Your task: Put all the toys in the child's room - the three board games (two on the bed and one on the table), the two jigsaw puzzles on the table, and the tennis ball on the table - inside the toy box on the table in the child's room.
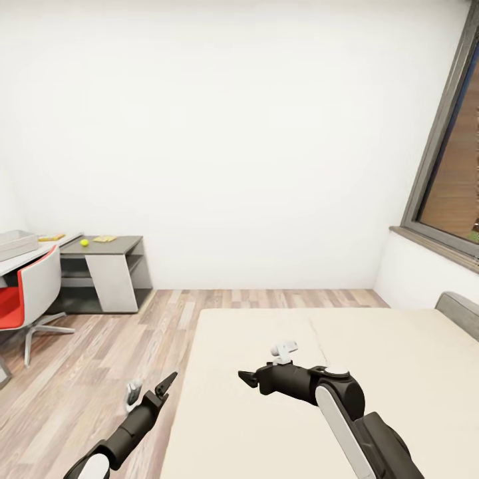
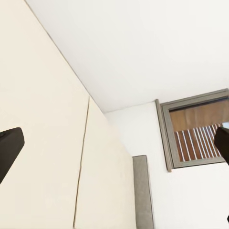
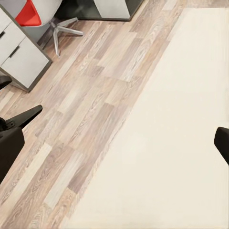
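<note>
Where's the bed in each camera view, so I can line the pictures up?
Head view: the bed fills the lower right, with the wood floor alongside it.
Left wrist view: the bed runs from the camera to its grey headboard.
Right wrist view: the bed lies beside the wood floor.
Shared landmark: the headboard links the head and left wrist views, and the wood floor links head and right wrist.
</note>
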### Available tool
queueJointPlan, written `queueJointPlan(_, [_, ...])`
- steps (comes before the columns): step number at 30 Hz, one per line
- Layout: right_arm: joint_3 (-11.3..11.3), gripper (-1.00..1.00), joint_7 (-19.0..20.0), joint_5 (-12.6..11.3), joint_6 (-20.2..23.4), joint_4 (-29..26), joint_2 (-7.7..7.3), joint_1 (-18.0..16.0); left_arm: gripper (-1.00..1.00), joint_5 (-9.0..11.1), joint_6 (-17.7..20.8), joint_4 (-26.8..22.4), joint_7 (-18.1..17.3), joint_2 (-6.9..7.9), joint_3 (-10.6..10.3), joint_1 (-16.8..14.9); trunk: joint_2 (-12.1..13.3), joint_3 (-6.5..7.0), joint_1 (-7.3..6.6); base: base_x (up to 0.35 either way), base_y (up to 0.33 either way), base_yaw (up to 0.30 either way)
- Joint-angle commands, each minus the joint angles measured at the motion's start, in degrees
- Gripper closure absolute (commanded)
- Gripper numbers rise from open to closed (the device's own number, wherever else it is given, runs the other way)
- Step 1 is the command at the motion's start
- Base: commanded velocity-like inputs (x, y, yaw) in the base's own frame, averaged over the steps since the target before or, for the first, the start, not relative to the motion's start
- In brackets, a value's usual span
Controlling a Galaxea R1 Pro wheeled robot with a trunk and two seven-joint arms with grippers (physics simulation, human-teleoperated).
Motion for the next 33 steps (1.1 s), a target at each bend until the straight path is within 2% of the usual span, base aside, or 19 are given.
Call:
queueJointPlan(1, [0.0,-1.00,0.4,0.4,0.2,0.0,-0.02,0.0,-1.00,0.5,0.5,0.0,-0.1,0.00,0.1,0.0,0.0,-0.03,0.02,0.000,-0.069,-0.049])
queueJointPlan(33, [0.0,-1.00,0.4,0.4,0.1,0.0,-0.02,0.0,-1.00,0.5,0.5,0.0,-0.1,0.00,0.1,0.0,0.0,-0.03,0.02,0.000,-0.014,-0.010])
